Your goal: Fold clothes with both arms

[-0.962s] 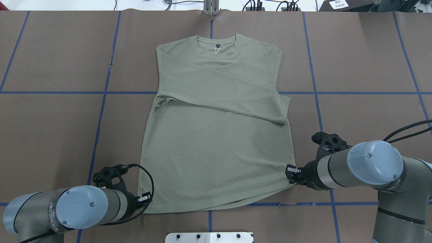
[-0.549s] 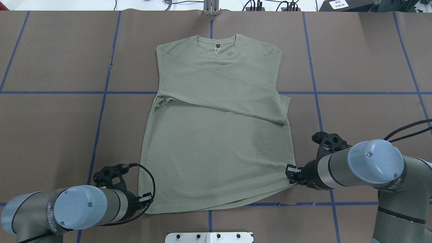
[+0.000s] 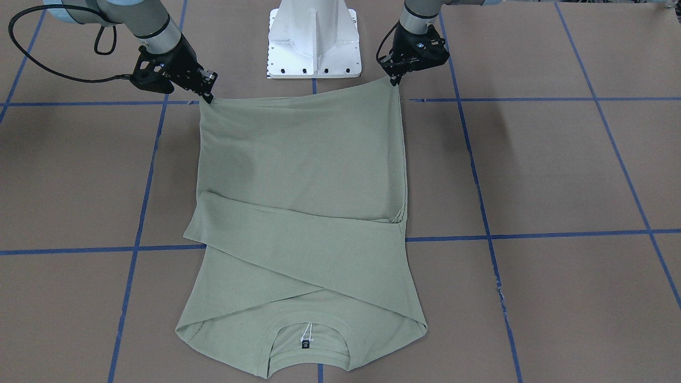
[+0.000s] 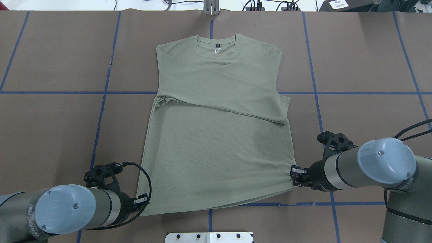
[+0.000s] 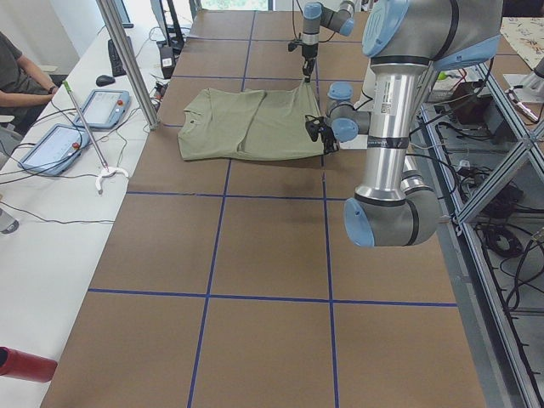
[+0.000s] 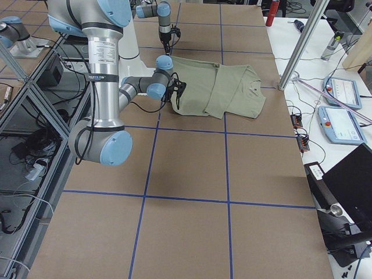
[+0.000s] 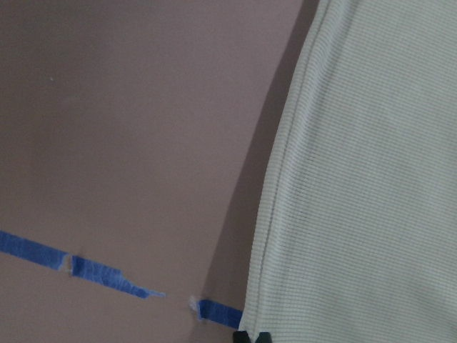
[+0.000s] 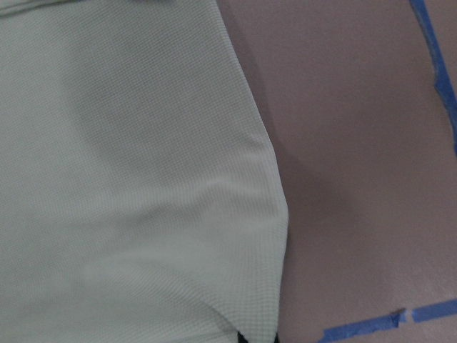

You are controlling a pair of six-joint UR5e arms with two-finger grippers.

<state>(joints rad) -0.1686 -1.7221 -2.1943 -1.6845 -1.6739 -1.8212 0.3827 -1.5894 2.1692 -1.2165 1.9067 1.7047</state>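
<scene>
Black left gripper (image 4: 143, 201) and right gripper (image 4: 293, 175) each clamp a near hem corner of the pale sage-green knit shirt (image 4: 216, 152), collar (image 4: 216, 41) straight ahead at the far end.

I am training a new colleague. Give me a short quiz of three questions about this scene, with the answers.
1. True or false: both sleeves lie folded across the chest of the shirt.
2. The left hand and the right hand grip the shirt at: A the collar; B the hem corners; C the cuffs.
3. Fill in: the neck label lies at the shirt's end ___ from both hands.
Key: 1 true; 2 B; 3 farthest.
</scene>
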